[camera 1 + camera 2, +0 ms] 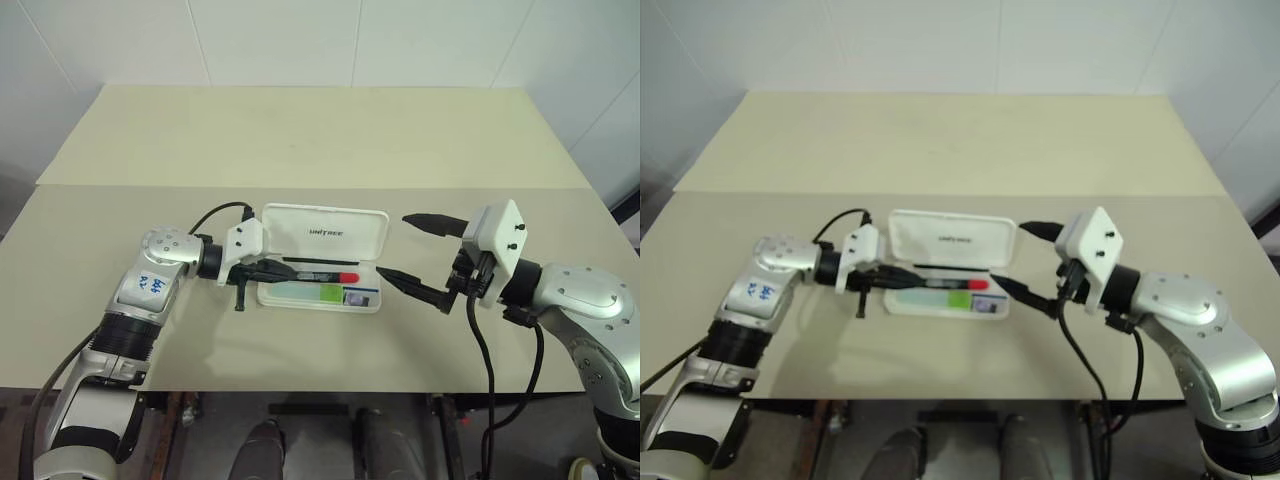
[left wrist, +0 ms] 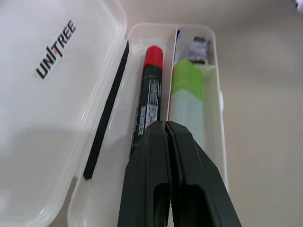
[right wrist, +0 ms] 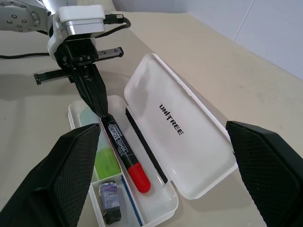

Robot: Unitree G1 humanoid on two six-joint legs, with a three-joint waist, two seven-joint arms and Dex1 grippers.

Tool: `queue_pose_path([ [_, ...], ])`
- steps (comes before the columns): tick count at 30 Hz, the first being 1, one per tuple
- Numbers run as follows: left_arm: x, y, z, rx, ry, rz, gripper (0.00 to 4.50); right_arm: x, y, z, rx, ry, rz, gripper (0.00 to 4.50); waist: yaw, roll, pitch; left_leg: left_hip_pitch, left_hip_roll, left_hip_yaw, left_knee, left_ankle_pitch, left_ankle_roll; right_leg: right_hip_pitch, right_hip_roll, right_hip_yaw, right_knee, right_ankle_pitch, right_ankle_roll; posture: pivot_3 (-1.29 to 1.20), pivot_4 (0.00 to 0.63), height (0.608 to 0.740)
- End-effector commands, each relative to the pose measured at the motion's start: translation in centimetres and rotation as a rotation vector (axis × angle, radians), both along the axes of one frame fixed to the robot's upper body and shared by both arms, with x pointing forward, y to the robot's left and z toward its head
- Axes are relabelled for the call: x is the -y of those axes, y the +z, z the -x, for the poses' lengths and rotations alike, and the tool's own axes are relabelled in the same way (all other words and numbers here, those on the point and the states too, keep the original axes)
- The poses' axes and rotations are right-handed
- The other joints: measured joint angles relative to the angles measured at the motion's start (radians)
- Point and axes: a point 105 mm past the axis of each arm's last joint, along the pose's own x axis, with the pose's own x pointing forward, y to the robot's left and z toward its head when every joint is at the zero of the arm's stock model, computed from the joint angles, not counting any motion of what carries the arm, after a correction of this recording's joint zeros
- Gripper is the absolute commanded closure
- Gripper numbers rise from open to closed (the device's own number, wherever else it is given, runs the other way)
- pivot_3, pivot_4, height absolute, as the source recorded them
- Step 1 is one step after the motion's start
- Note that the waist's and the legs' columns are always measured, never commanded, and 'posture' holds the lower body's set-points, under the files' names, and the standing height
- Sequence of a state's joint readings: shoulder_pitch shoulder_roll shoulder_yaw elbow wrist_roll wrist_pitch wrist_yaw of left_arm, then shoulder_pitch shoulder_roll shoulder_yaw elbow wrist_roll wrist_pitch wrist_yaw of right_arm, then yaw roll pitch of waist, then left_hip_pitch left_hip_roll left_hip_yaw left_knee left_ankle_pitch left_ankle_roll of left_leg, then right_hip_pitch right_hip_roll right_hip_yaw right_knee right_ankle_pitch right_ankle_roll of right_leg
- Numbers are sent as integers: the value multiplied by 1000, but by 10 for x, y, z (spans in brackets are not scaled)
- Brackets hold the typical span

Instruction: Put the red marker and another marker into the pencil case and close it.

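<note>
Red marker [image 3: 124, 151] and the lime-green marker [image 2: 187, 101] both lie in the open pencil case [image 1: 322, 240] on the worktop [image 1: 300, 140]. Left hand [image 3: 102, 109] is pinched together on the red marker's tail; right hand [image 1: 420, 252] waits spread wide just beside the case. Only closing the lid's left.

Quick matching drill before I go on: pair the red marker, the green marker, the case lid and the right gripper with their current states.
1 red marker
2 green marker
3 pencil case lid
4 right gripper

a open, off to the case's side
b swung open
c lying loose in the tray
d pinched by the shut left gripper

Pairs: 1-d, 2-c, 3-b, 4-a
</note>
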State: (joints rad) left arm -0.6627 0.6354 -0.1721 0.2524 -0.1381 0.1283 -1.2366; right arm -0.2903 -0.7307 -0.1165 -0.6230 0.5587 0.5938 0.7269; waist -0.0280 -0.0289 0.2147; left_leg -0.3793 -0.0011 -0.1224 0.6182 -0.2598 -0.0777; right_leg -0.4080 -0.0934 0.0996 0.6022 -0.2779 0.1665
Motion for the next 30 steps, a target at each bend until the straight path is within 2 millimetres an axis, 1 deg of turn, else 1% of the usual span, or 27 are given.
queue_pose_path([
  [1, -3, 2, -1, 31, -8, -34, 4466, -4, 9, 5, 52, 18, -6, 0, 1, 0, 0, 0, 0, 0, 0, 0, 0, 0, 0, 0, 0, 0, 0, 0, 150, 740],
  [8, -5, -8, 4, 20, -56, -80, 4466, -4, 10, 5, 54, 15, -7, 0, 0, 0, 0, 0, 0, 0, -2, 0, 0, 0, 0, 0, -2, 0, 0, 0, 150, 740],
  [11, -7, -11, 4, 7, -49, -100, 4466, -4, 10, 5, 53, 13, -10, 0, 0, 0, 0, 0, 0, 0, -2, 0, 0, 0, 0, 0, -2, 0, 0, 0, 150, 740],
  [13, -5, -5, 2, 64, -58, -75, 4466, -5, 11, 5, 53, 12, -12, 0, 0, 0, 0, 0, 0, 0, -2, 0, 0, 0, 0, 0, -2, 0, 0, 0, 150, 740],
  [15, 3, 15, -3, 115, -50, 31, 4466, -5, 11, 5, 52, 13, -15, 0, 1, 0, 0, 0, 0, 0, -2, 0, 0, 0, 0, 0, -2, 0, 0, 0, 150, 740],
  [17, 8, 29, -4, 133, -51, 120, 4466, -5, 10, 5, 51, 14, -17, 0, 1, 0, 0, 0, 0, 0, -2, 0, 0, 0, 0, 0, -2, 0, 0, 0, 150, 740],
  [21, 9, 43, 2, 139, -86, 190, 4466, -7, 10, 4, 50, 19, -24, 0, 0, 0, 0, 0, 0, 0, -2, 0, 0, 0, 0, 0, -2, 0, 0, 0, 150, 740],
  [24, 2, 54, 10, 131, -105, 208, 4466, -8, 10, 4, 49, 25, -24, 0, -2, 0, 0, 0, 0, 0, -2, 0, 0, -1, 0, 0, -2, 0, 0, 0, 150, 740],
  [27, -17, 58, 11, 136, -57, 200, 4466, -7, 10, 4, 48, 26, -25, 0, -4, 0, 0, -1, 0, 0, -2, 0, 0, -1, 0, 0, -1, 0, 0, 0, 150, 740],
  [30, -38, 60, 6, 155, 24, 193, 4466, -7, 10, 4, 46, 24, -25, 0, -1, 0, 0, -1, 0, 0, -2, 0, 0, -1, 0, 0, -1, 0, 0, 0, 150, 740],
])
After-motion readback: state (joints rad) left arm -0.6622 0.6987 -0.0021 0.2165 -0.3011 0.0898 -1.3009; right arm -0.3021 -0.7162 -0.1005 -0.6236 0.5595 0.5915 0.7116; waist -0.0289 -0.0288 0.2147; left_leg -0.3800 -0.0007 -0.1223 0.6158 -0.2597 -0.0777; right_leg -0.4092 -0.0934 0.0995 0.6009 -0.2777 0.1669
